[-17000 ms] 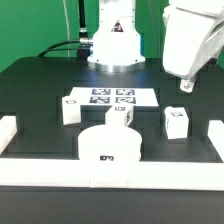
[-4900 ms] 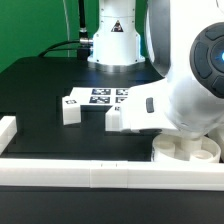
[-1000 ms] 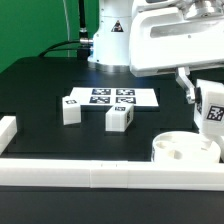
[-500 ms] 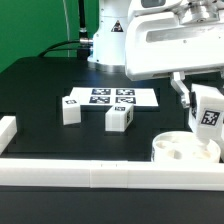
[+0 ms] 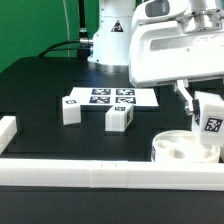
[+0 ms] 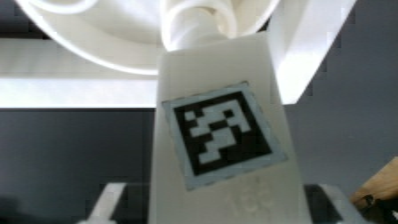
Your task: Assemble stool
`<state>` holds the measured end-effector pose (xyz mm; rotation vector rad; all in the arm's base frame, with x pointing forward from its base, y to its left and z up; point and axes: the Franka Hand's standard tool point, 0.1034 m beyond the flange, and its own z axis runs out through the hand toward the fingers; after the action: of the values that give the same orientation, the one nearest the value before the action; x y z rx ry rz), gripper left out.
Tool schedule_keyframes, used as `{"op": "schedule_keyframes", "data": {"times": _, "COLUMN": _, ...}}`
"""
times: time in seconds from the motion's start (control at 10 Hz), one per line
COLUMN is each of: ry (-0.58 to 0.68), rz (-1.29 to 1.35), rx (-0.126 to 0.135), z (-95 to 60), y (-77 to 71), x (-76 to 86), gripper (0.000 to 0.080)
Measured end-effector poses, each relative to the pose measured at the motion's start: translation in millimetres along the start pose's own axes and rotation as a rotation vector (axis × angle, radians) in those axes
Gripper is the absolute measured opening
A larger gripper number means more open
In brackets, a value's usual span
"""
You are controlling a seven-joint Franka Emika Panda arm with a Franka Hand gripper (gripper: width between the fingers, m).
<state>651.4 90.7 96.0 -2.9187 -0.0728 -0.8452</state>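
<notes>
The round white stool seat [image 5: 184, 148] lies at the exterior view's front right corner, against the white bars, with its socket side up. My gripper [image 5: 203, 112] is shut on a white tagged leg [image 5: 210, 121] and holds it upright just above the seat's right part. In the wrist view the held leg [image 6: 217, 120] fills the middle, between my fingertips [image 6: 112, 200], with the seat [image 6: 125, 40] beyond its far end. Two more tagged legs stand on the table: one [image 5: 70, 108] to the left of the marker board, one [image 5: 120, 116] in front of it.
The marker board [image 5: 112, 98] lies flat in mid table. Long white bars [image 5: 90, 176] edge the table's front, with a short white block [image 5: 7, 131] at the left. The robot's white base [image 5: 112, 40] stands at the back.
Earlier the seat lay at front centre and a third leg stood at the right; now the seat is in the right corner. Over the last second the held leg has moved lower toward the seat.
</notes>
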Motion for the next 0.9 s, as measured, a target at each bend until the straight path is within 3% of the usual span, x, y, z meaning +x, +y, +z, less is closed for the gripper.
{"op": "schedule_keyframes", "data": {"times": 0.6, "ry": 0.014, "rz": -0.006, "rx": -0.001, "z": 5.5, "y": 0.5, "x": -5.8, "gripper": 0.0328}}
{"op": "schedule_keyframes", "data": {"times": 0.9, "ry": 0.079, "rz": -0.013, "rx": -0.008, "z": 4.3, "y": 3.0, "x": -8.6, "gripper": 0.0328}}
